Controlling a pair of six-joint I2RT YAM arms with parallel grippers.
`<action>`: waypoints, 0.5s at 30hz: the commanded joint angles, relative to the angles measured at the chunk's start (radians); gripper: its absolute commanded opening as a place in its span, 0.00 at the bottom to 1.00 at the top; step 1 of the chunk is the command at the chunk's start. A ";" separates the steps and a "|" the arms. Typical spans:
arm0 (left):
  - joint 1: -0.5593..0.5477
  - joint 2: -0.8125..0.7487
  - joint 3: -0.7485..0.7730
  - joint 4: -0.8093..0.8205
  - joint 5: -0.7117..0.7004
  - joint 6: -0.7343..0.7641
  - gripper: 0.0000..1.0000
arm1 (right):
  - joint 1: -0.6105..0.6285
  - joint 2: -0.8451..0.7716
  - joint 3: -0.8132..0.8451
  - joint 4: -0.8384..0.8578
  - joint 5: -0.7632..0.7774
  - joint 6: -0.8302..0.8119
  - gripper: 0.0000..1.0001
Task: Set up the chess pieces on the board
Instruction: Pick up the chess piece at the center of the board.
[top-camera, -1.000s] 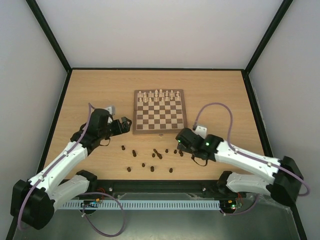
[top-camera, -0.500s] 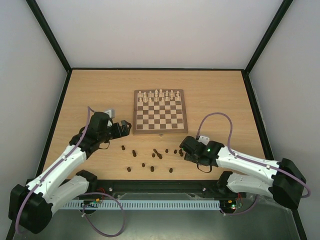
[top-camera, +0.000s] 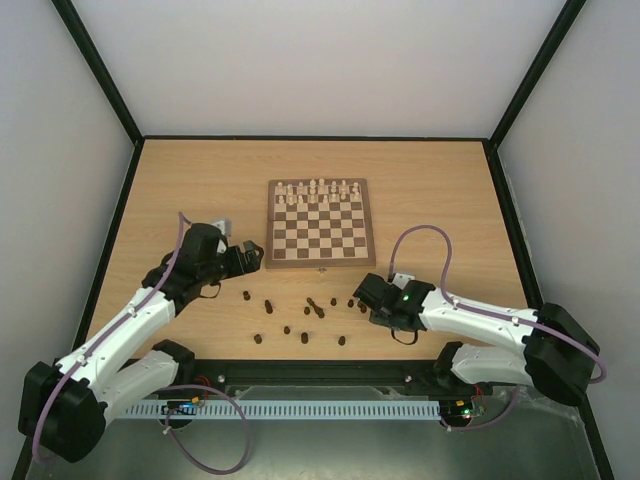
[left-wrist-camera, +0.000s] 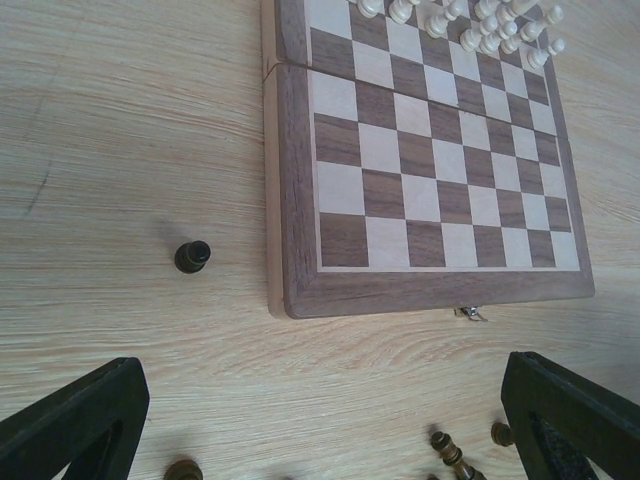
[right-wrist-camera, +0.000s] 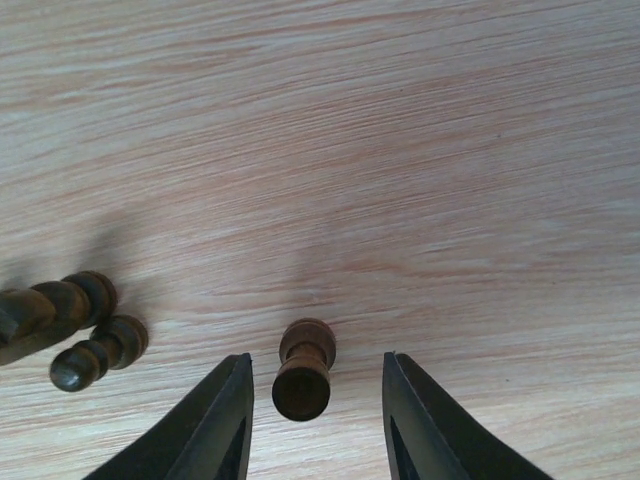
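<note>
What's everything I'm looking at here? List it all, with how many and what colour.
Table: one, light wood, inside the enclosure.
Walls: three, pale grey with black edges, around the table.
Chessboard: one, brown and cream checks, mid-table.
White pieces: two rows, cream, on the board's far side.
Dark pieces: about a dozen visible, dark brown, loose on the table in front of the board; none on it.
Cables: two, purple, one looping off each arm.
Arms: two, white with black joints, bolted at the near edge.
Left gripper: black, open, by the board's near left corner.
Right gripper: black, jaws either side of one dark piece, not touching it.
</note>
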 joint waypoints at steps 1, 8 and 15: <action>-0.004 0.003 -0.008 0.009 -0.004 0.008 0.99 | 0.007 0.031 -0.016 0.001 0.005 -0.004 0.34; -0.004 0.005 -0.012 0.017 -0.003 0.007 1.00 | 0.004 0.042 -0.007 0.013 0.015 -0.022 0.22; -0.004 0.010 -0.010 0.023 0.001 0.007 0.99 | -0.001 0.071 -0.008 0.036 0.004 -0.050 0.09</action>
